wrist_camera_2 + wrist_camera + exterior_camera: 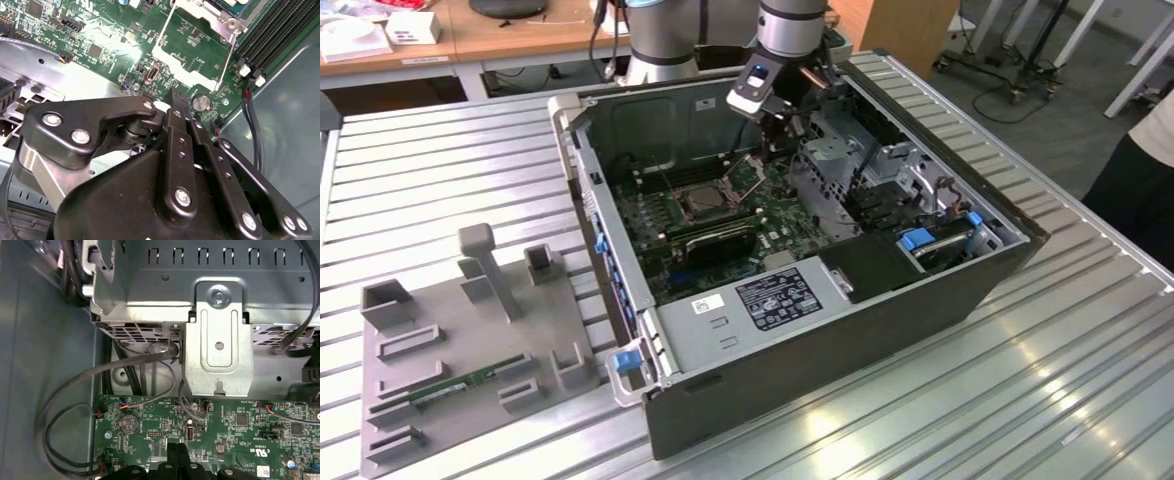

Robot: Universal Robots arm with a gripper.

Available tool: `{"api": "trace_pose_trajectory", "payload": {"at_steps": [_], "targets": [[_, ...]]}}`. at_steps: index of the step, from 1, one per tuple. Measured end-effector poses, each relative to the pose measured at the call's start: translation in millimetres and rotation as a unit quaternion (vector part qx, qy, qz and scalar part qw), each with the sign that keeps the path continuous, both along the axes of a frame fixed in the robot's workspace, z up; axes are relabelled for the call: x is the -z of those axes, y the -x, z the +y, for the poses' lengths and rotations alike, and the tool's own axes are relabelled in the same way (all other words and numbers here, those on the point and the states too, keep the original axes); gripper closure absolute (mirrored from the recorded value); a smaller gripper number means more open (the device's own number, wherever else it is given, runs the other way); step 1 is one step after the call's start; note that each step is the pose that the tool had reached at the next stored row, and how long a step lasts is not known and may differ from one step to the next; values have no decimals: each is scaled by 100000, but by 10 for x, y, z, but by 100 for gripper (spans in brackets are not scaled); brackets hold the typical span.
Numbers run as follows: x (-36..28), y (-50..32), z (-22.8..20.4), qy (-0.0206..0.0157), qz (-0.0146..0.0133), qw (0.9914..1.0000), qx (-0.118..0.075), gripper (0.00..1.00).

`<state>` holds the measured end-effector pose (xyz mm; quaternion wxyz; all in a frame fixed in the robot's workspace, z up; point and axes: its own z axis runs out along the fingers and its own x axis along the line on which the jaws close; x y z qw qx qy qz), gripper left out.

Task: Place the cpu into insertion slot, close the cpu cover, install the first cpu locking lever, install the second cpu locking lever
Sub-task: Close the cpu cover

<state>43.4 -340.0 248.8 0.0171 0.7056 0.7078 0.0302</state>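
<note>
Exterior view: the gripper (771,140) is hanging inside the computer case (854,340), near the insertion slot (700,205). Second wrist view: its fingers (182,130) are pressing together, empty, by the swung-open cpu cover (170,55). First wrist view: they're pointing at the motherboard (240,430).

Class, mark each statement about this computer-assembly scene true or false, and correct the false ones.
1. The black computer case lies open on the ridged metal table. True.
2. The black gripper hovers over the grey plastic fixture tray. False: it is inside the case, over the green circuit board.
3. A round silver coin battery sits on that board. True.
4. The gripper holds the long green memory stick. False: the stick lies in the tray.
</note>
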Motion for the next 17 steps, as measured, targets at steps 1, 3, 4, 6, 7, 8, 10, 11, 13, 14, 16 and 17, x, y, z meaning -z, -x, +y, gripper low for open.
{"api": "trace_pose_trajectory", "payload": {"at_steps": [1,3,4,6,7,8,10,11,13,14,16,17], "targets": [[18,-1,0,-3,0,100000,1,89],[54,-1,0,7,2,100000,3,89],[72,-1,0,5,2,100000,2,89],[99,-2,0,-8,-2,100000,0,89],[100,-2,0,2,1,100000,0,89],[100,-2,0,9,3,100000,-1,89],[101,-2,0,12,5,100000,-2,89],[102,-1,0,3,1,100000,0,89],[104,11,0,-6,-2,100000,0,89],[106,22,0,-10,-4,100000,-2,89],[108,44,0,-6,-5,100000,-2,89],[108,53,0,0,0,100000,1,89]]}}
